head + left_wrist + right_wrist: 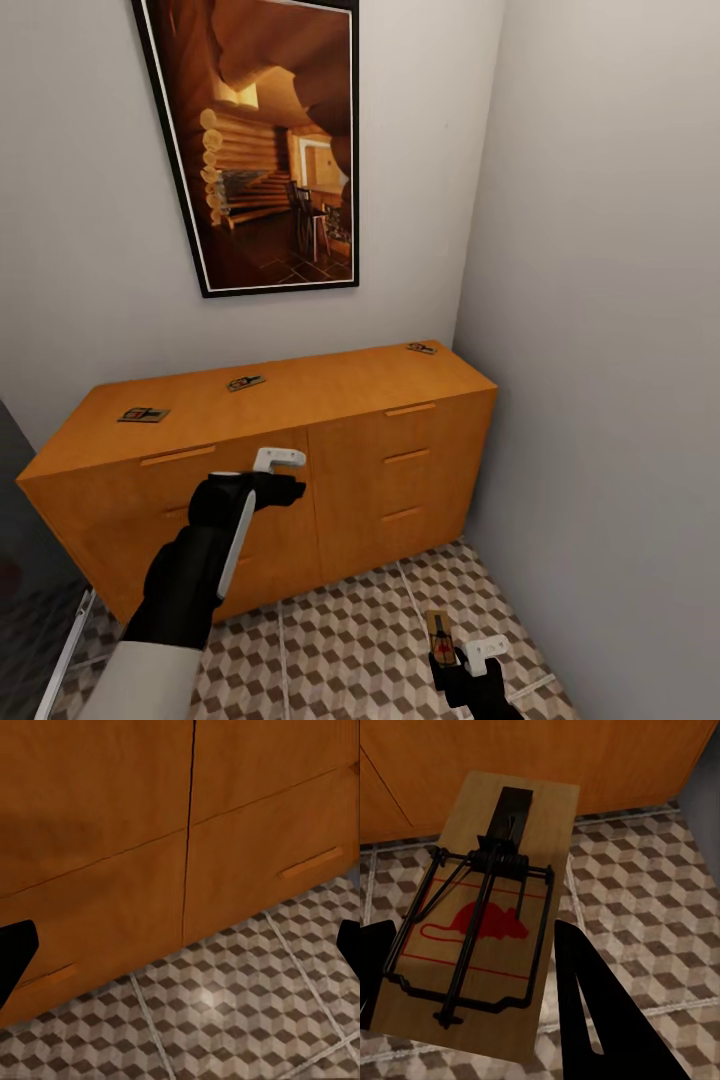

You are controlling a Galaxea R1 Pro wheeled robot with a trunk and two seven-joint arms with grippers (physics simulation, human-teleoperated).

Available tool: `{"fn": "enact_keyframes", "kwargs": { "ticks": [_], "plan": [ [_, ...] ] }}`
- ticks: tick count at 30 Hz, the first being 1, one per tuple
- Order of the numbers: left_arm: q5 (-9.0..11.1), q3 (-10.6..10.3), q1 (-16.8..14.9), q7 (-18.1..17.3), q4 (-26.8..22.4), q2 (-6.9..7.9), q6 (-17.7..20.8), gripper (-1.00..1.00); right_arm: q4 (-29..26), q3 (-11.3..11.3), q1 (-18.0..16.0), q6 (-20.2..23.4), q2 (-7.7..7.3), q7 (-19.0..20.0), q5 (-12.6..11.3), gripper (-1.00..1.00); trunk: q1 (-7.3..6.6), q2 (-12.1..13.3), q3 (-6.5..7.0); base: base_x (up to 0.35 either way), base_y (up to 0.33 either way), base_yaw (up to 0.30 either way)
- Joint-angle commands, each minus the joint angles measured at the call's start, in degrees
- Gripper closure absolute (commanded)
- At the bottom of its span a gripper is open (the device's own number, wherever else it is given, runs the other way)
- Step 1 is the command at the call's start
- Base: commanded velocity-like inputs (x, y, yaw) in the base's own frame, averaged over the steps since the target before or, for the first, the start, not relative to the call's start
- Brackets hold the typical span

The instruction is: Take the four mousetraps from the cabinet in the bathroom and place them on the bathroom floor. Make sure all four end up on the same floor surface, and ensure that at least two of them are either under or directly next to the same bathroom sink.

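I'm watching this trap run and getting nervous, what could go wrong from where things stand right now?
The right gripper holds a mousetrap near one end above the bathroom floor, so it could tip or slip out and land badly. Three more traps lie on the cabinet top; the far one, near the wall corner, may be awkward to reach.

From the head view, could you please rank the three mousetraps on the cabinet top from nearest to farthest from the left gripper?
1. Middle mousetrap, just behind the left gripper.
2. Left-end mousetrap, toward the cabinet's left end.
3. Right-corner mousetrap, far back right.
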Motion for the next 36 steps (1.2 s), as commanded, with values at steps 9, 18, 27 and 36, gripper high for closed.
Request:
{"fn": "enact_keyframes", "kwargs": {
  "ticks": [9,18,27,36],
  "plan": [
    [-0.7,-2.6,0.0,-0.6,-0.4,0.07,0.2,-1.0,0.1,0.2,0.0,-0.2,-0.06,0.4,-0.5,1.0,0.0,0.0,-0.06,-0.021,0.0,0.0],
    [-0.7,-2.9,0.0,-0.6,-0.4,0.21,0.2,-1.0,0.1,0.2,0.0,-0.2,-0.09,0.4,-0.5,1.0,0.0,0.0,-0.06,-0.279,0.0,0.0],
    [-0.7,-2.9,0.0,-0.6,-0.4,0.26,0.2,-1.0,0.1,0.2,0.0,-0.1,-0.09,0.4,-0.5,1.0,0.0,0.0,-0.06,-0.333,0.0,0.0],
    [-0.7,-2.8,0.0,-0.6,-0.3,0.38,0.2,-1.0,0.1,0.2,0.0,-0.1,-0.1,0.4,-0.5,1.0,0.0,0.0,-0.06,-0.248,0.0,0.0]
  ]
}}
